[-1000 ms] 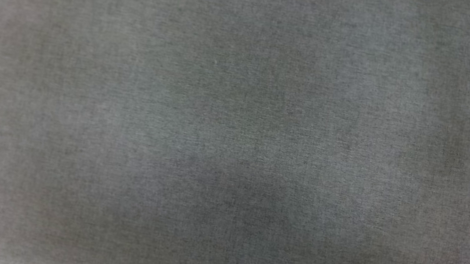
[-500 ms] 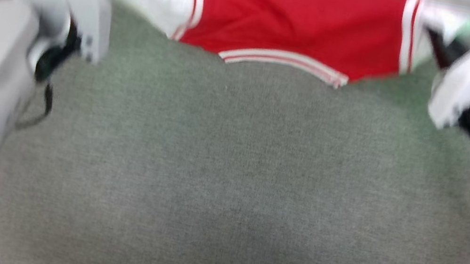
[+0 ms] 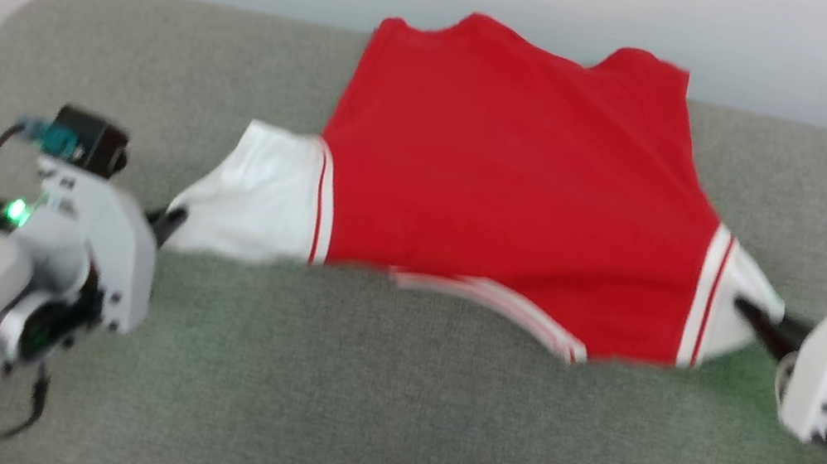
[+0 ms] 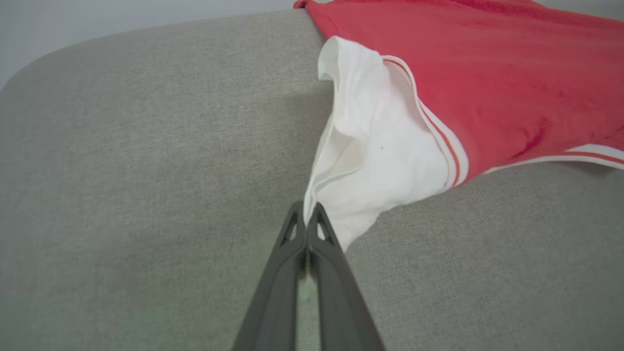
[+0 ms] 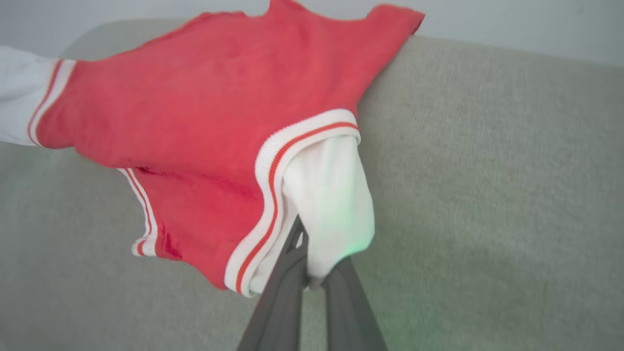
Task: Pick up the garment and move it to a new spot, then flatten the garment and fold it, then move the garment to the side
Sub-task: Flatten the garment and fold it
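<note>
Head view: garment (image 3: 505,188) is held up over the grey bench (image 3: 381,428), stretched between the two end effectors, far edge at the bench's rear rim. Left end effector (image 3: 172,218) is pinched together on the corner of the white panel (image 3: 259,198) directly ahead of its tips. Right end effector (image 3: 741,305) is likewise clamped on the opposite white corner, just beyond the striped trim (image 3: 709,298). Judgement: light, limp jersey with no stiffness, so the near hem (image 3: 486,299) sags and puckers midway between the grips. Not fragile, but a thin single layer may slip from narrow tips. Corner holds suit spreading; the doubled trim beside each tip looks a firmer bite.
</note>
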### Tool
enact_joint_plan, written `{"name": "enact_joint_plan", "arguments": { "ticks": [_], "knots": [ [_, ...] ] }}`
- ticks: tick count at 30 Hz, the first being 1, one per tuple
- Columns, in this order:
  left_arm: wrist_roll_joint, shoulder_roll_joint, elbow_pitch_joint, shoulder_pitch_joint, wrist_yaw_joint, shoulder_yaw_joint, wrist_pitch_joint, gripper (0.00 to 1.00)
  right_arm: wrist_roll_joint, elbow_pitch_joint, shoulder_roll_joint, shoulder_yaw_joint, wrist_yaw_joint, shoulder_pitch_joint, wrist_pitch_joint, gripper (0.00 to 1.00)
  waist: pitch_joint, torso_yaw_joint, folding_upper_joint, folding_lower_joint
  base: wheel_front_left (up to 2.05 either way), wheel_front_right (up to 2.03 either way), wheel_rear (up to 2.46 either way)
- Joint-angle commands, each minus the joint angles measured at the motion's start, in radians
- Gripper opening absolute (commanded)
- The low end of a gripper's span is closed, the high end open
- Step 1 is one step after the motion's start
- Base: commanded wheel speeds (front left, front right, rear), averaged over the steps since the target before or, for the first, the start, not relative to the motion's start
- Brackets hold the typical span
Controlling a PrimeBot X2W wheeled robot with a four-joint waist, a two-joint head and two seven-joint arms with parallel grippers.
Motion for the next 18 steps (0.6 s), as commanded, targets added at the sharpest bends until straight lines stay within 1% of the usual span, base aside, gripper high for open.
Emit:
{"name": "enact_joint_plan", "arguments": {
  "ticks": [1,4,7,11,14,16,18],
  "knots": [
    [-0.009,0.017,-0.018,0.021,0.015,0.006,0.006,0.00,0.002,-0.012,-0.013,0.000,-0.001,0.020,0.011,0.00,-0.028,0.000,-0.0001,-0.0001,0.00,0.00,0.00],
    [-0.053,0.106,-0.188,0.111,0.096,0.018,0.041,0.00,0.026,-0.079,-0.061,-0.018,-0.001,0.085,0.064,0.00,-0.042,-0.001,-0.0001,-0.0001,0.00,0.00,0.00],
    [-0.097,0.195,-0.363,0.199,0.190,0.034,0.063,0.00,0.047,-0.148,-0.106,-0.025,-0.001,0.161,0.121,0.00,-0.050,0.000,-0.0001,-0.0001,0.00,0.00,0.00],
    [-0.142,0.301,-0.574,0.315,0.312,0.046,0.058,0.00,0.073,-0.237,-0.162,-0.046,-0.001,0.265,0.186,0.00,-0.051,0.000,-0.0001,-0.0001,0.00,0.00,0.00],
    [-0.172,0.363,-0.694,0.393,0.394,0.049,0.046,0.00,0.091,-0.291,-0.196,-0.067,-0.001,0.355,0.231,0.00,-0.042,0.002,-0.0001,-0.0001,0.00,0.00,0.00],
    [-0.192,0.383,-0.753,0.436,0.437,0.051,0.032,0.00,0.094,-0.322,-0.208,-0.089,-0.001,0.404,0.250,0.00,-0.032,0.003,-0.0001,-0.0001,0.00,0.00,0.00],
    [-0.210,0.397,-0.792,0.476,0.468,0.049,0.018,0.00,0.082,-0.338,-0.211,-0.108,-0.001,0.452,0.265,0.00,-0.023,0.003,-0.0001,-0.0001,0.00,0.00,0.00]
  ]
}}
